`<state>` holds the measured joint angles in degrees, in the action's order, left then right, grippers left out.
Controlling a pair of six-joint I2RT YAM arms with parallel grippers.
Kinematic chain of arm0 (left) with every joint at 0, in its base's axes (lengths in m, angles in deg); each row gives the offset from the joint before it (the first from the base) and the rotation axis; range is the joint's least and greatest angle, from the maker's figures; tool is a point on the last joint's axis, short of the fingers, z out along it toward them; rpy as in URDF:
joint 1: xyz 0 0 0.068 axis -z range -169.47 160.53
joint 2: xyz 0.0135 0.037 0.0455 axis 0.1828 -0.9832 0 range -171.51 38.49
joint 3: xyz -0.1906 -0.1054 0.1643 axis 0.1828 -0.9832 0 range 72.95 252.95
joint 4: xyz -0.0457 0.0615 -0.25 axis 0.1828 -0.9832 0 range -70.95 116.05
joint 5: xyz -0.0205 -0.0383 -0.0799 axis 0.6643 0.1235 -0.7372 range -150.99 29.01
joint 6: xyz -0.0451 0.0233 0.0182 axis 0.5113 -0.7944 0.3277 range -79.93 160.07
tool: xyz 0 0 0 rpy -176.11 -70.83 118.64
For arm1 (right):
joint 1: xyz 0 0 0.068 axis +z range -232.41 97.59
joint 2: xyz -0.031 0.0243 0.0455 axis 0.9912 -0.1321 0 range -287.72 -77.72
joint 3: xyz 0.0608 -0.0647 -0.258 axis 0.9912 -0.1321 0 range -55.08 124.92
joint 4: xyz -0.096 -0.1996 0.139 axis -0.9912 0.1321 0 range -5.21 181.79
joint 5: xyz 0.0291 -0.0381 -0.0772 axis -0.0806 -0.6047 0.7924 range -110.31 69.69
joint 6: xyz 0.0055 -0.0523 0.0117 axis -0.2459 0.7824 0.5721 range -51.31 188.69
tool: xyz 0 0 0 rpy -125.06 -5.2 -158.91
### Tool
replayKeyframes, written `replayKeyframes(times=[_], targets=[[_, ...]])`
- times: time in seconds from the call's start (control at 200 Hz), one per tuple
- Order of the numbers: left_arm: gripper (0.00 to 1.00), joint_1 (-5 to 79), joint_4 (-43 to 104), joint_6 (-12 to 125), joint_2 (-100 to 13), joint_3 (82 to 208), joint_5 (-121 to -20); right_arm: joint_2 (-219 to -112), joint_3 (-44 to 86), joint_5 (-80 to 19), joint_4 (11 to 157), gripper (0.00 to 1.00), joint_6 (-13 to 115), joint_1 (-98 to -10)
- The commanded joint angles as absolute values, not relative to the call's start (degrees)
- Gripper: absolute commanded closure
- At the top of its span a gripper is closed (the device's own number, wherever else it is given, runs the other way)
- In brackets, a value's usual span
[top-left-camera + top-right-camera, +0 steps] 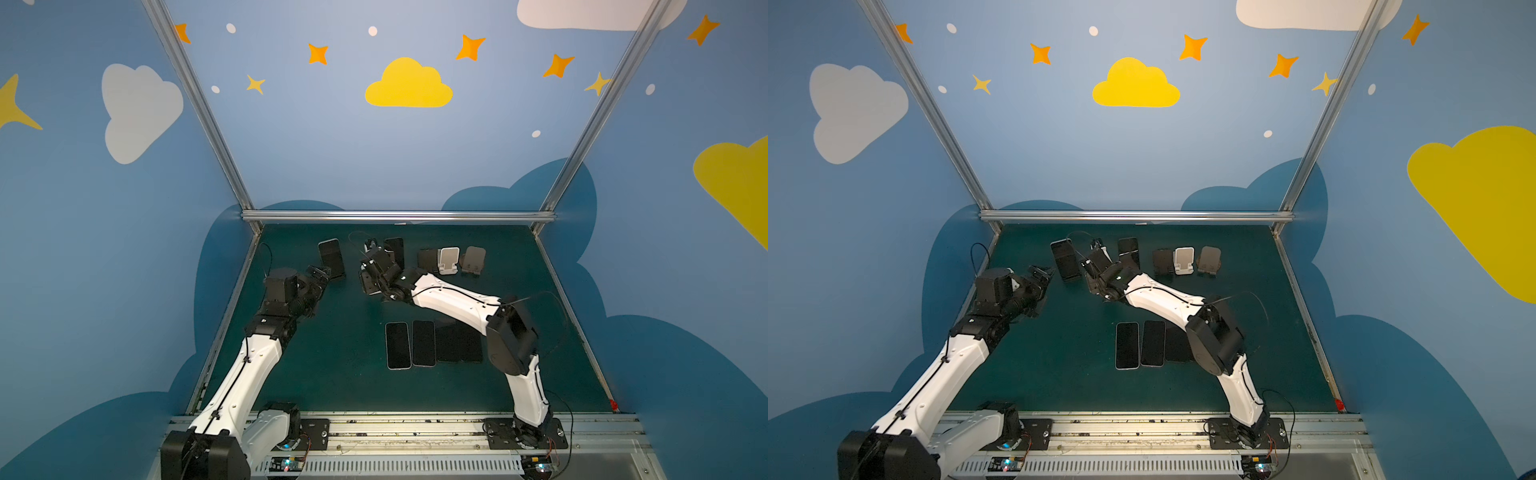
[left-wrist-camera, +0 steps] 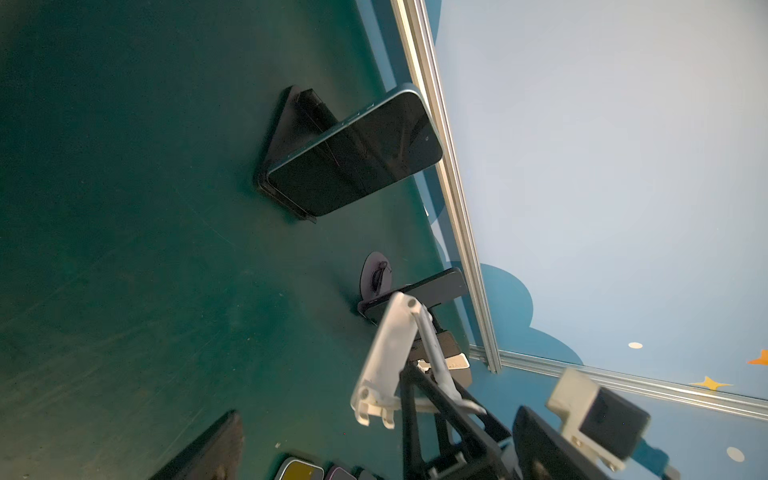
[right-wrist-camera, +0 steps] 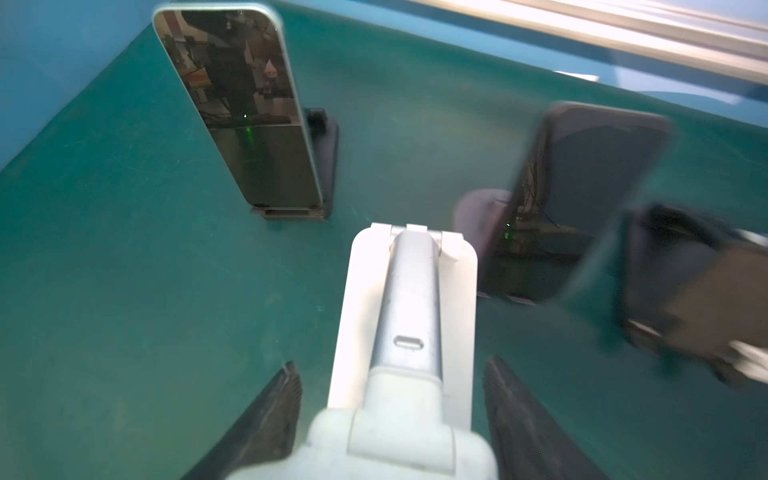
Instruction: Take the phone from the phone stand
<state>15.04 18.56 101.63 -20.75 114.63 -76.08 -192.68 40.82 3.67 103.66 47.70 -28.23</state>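
Observation:
A dark phone (image 1: pixel 331 257) (image 2: pixel 357 158) leans upright in a black wedge phone stand (image 2: pixel 291 124) at the back left of the green mat. My left gripper (image 1: pixel 320 275) hangs open just in front of it, with nothing between its fingers. A second phone (image 1: pixel 395 249) (image 3: pixel 582 187) rests on a stand with a round base (image 2: pixel 374 274) further right. Between the two phones, my right gripper (image 3: pixel 392 370) is shut on an empty white folding stand (image 3: pixel 411 291) (image 2: pixel 386 353) and holds it tilted above the mat.
Several phones (image 1: pixel 399 345) lie flat side by side mid-mat, partly under the right arm. Three empty stands, dark (image 1: pixel 428 259), white (image 1: pixel 449 261) and grey-brown (image 1: pixel 473 259), line the back right. An aluminium rail (image 1: pixel 395 216) bounds the mat's far edge.

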Motion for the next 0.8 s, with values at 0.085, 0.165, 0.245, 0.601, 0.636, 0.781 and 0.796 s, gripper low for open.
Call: replayKeyframes(times=[0.085, 0.165, 0.245, 0.601, 0.636, 0.781, 0.796], targets=[[0.00, 14.81, 19.53, 101.68, -19.87, 114.48, -77.25, -180.33, 27.57, 9.22, 100.98, 0.37, 46.14, -30.41], [0.00, 14.91, 19.81, 101.89, -20.15, 114.18, -77.22, -177.04, 22.77, 8.88, 101.73, 0.37, 45.33, -33.16], [0.00, 14.91, 19.81, 102.12, -20.88, 114.39, -77.80, -174.69, 19.03, 8.20, 102.75, 0.37, 44.96, -36.61], [0.00, 14.77, 20.90, 101.90, -20.87, 114.25, -78.57, -173.72, 11.59, 0.75, 102.91, 0.37, 43.52, -53.95], [0.00, 14.77, 20.95, 101.93, -20.83, 114.09, -78.43, -174.23, 11.95, 0.42, 103.92, 0.37, 43.48, -54.80], [0.00, 14.82, 20.87, 102.07, -20.92, 114.39, -79.10, -176.25, 12.48, -0.86, 106.25, 0.37, 43.75, -57.05], [0.00, 14.82, 20.86, 102.06, -21.00, 114.43, -79.05, -176.51, 12.69, -0.89, 106.77, 0.37, 43.67, -57.25]])
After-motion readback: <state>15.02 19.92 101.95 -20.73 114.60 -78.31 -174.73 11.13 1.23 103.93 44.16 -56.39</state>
